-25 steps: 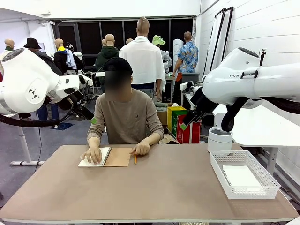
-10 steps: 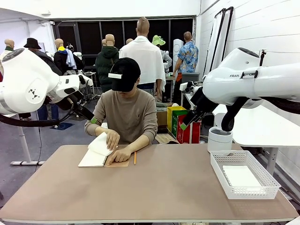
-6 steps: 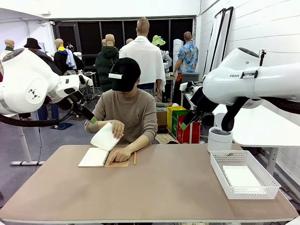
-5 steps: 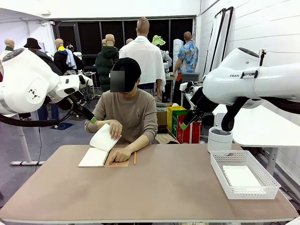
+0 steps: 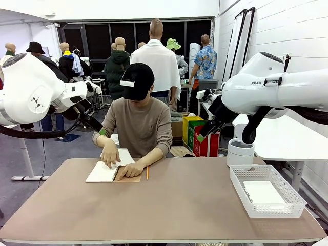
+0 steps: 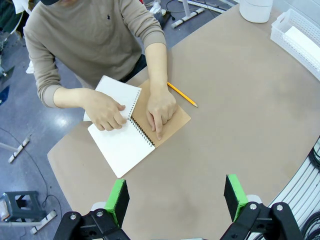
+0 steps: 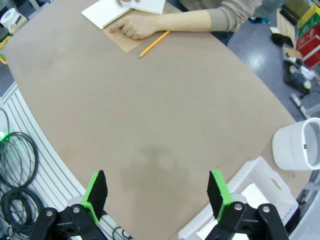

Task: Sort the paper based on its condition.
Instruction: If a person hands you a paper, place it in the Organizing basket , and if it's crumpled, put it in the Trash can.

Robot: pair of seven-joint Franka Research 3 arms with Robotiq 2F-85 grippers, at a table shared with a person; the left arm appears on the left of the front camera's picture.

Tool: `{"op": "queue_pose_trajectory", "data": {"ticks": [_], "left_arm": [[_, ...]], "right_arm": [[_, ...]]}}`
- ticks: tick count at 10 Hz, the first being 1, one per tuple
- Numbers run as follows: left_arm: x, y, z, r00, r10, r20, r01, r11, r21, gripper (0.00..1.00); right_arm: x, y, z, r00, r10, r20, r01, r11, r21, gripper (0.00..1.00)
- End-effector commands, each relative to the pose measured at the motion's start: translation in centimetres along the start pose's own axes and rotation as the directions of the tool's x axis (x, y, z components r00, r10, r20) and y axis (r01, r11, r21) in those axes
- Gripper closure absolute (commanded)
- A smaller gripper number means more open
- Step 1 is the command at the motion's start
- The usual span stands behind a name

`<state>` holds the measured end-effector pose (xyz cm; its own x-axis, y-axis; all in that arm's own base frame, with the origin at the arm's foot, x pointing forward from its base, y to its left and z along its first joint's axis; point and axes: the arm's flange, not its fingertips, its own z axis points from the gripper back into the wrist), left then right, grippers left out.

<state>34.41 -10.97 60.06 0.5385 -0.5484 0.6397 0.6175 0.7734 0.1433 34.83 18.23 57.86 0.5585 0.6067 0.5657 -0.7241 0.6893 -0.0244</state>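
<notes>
Left gripper (image 6: 176, 187) high over the near table, jaws wide, empty. Far left: notebook (image 5: 105, 173) open; one hand (image 5: 109, 154) curled on a page (image 5: 124, 155) at the spiral, other hand (image 5: 132, 169) resting on the cover, index finger extended. Pencil (image 5: 147, 173) just right. Paper (image 5: 264, 193) lying in the basket (image 5: 277, 210), near right. Right gripper (image 7: 156, 185) wide, empty. Risk: page tearing crooked or creasing under the pull; thin sheet slipping from the jaws at handover.

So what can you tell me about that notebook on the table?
The notebook is spiral-bound, with white pages and a brown cardboard cover. It lies open on the table at the far side, before the person. One hand presses a white page torn mostly free of the spiral; the other hand rests on the cover. A yellow pencil lies beside it.
</notes>
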Motion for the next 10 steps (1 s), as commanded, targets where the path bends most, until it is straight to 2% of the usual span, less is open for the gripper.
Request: {"op": "queue_pose_trajectory", "data": {"ticks": [1,10], "left_arm": [[0.03,0.13,0.06,1.0,-0.002,0.012,0.002,1.0,-0.006,0.0],[0.03,0.13,0.06,1.0,-0.002,0.012,0.002,1.0,-0.006,0.0]], "right_arm": [[-0.07,0.12,-0.05,1.0,-0.001,-0.011,0.001,1.0,0.0,0.0],[-0.07,0.12,-0.05,1.0,-0.001,-0.011,0.001,1.0,0.0,0.0]]}}
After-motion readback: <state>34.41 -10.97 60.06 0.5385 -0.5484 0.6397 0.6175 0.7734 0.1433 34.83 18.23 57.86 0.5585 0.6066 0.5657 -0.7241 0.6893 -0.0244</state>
